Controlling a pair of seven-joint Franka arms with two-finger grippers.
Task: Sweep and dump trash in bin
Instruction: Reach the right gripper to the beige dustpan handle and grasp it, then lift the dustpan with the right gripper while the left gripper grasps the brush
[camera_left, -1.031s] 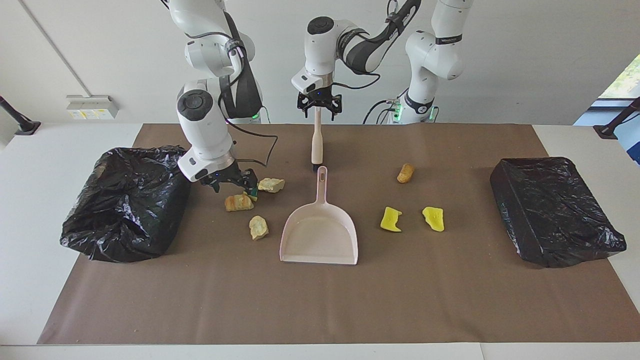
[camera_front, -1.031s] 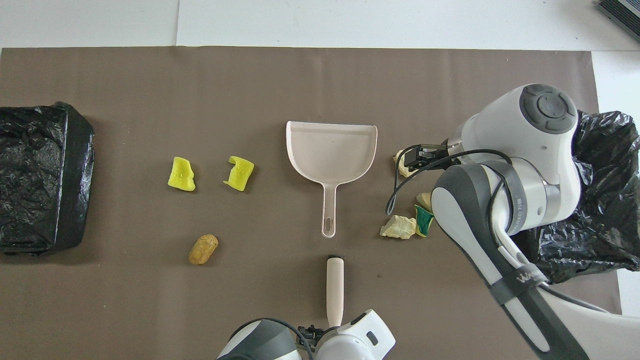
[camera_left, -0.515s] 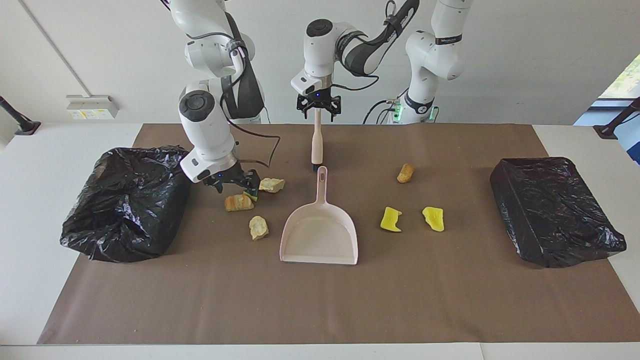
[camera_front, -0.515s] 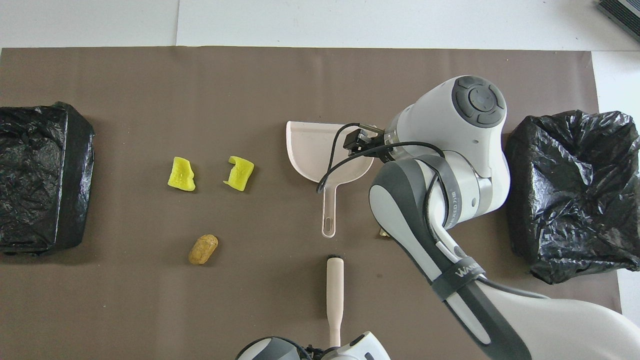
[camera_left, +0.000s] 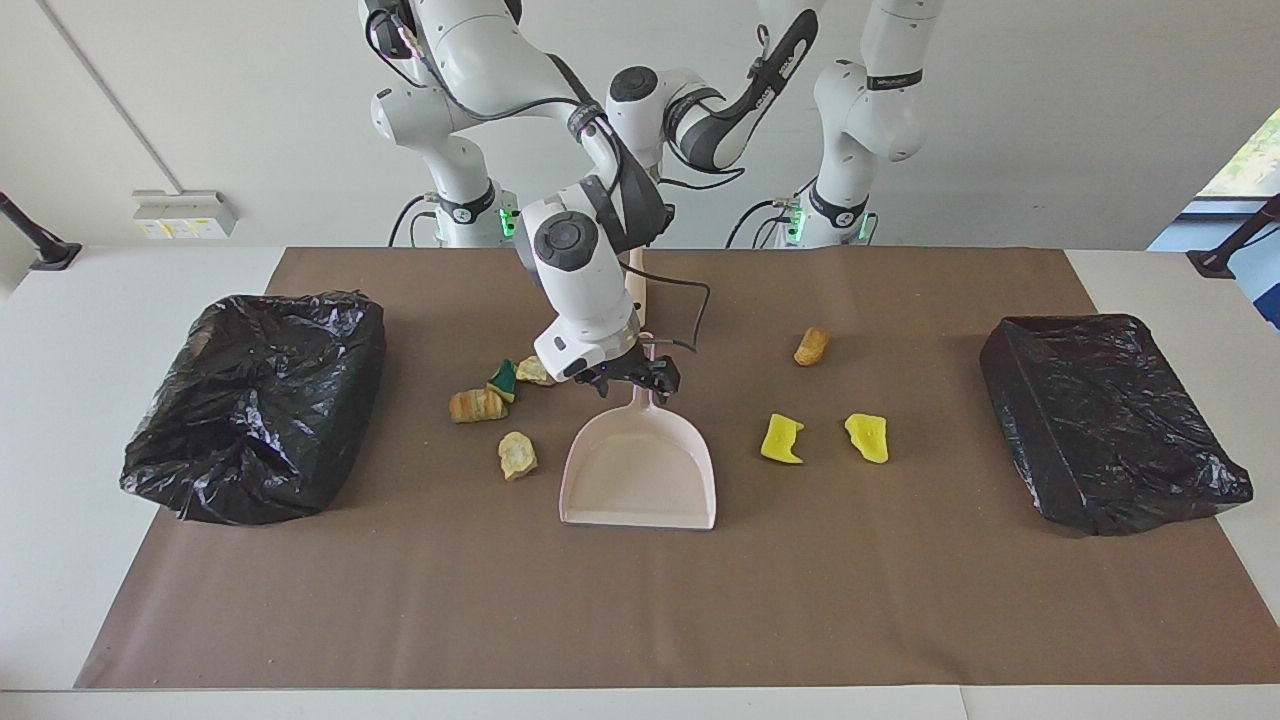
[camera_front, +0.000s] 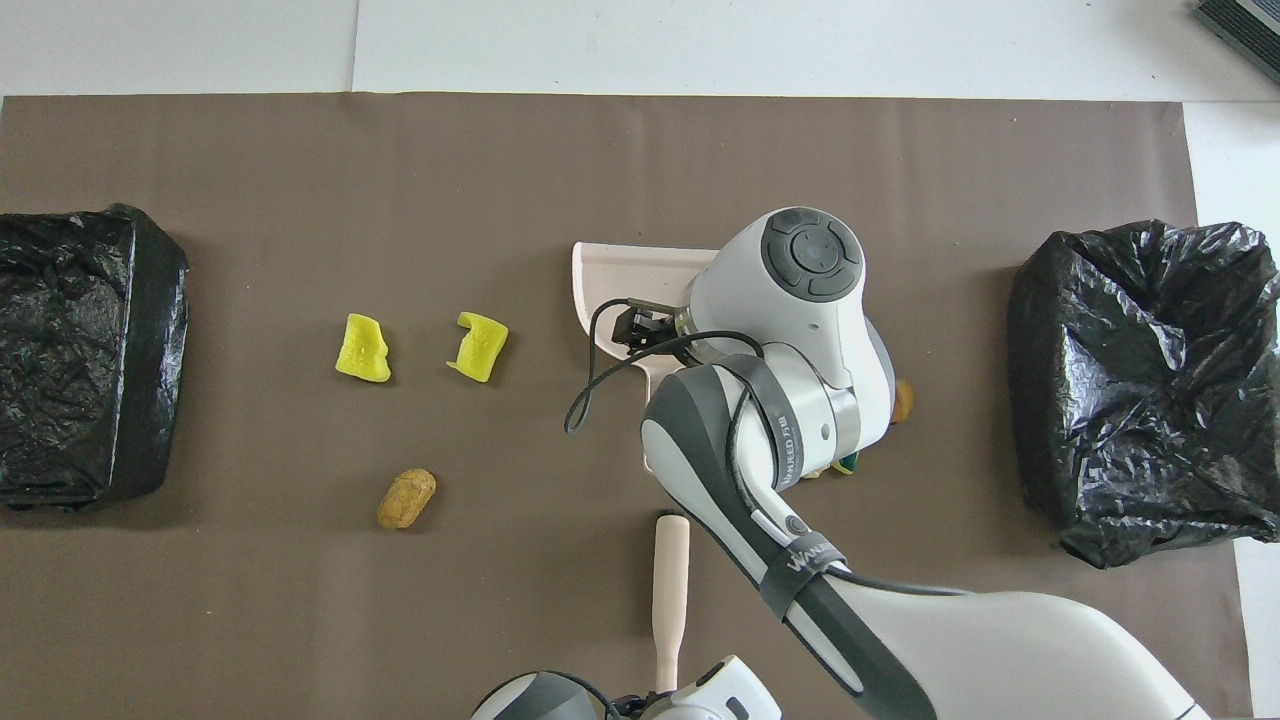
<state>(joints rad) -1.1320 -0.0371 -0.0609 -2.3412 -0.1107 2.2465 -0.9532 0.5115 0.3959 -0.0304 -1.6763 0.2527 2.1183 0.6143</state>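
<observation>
In the facing view, your right jaws are still well above the handle of the pink dustpan (camera_left: 640, 480), spread wide with a tip on either side of it and not yet closed on anything. Centre the handle between the tips before you squeeze, and take it near the pan end so the pan does not droop when lifted. 4 lumps of the trash (camera_left: 477, 405) lie on the table (camera_left: 640, 610) just beside these jaws, toward the right arm's end. 3 more (camera_left: 781, 439) lie well apart from them toward the left arm's end. Your left jaws are hidden here by the right arm.

In the overhead view, the left jaws sit at the bottom edge, shut on the end of the beige brush (camera_front: 670, 580) (its bristle end points at the pan handle). Keep that grip firm and the brush low for sweeping. The right arm covers most of the pan and the 4 nearby lumps.

Compared with 1 second ago, the right jaws have left the cluster of 4 lumps beside the black bin (camera_left: 255, 400) and crossed to the pan handle. The left jaws, then open around the brush, have closed. No lump has moved.
</observation>
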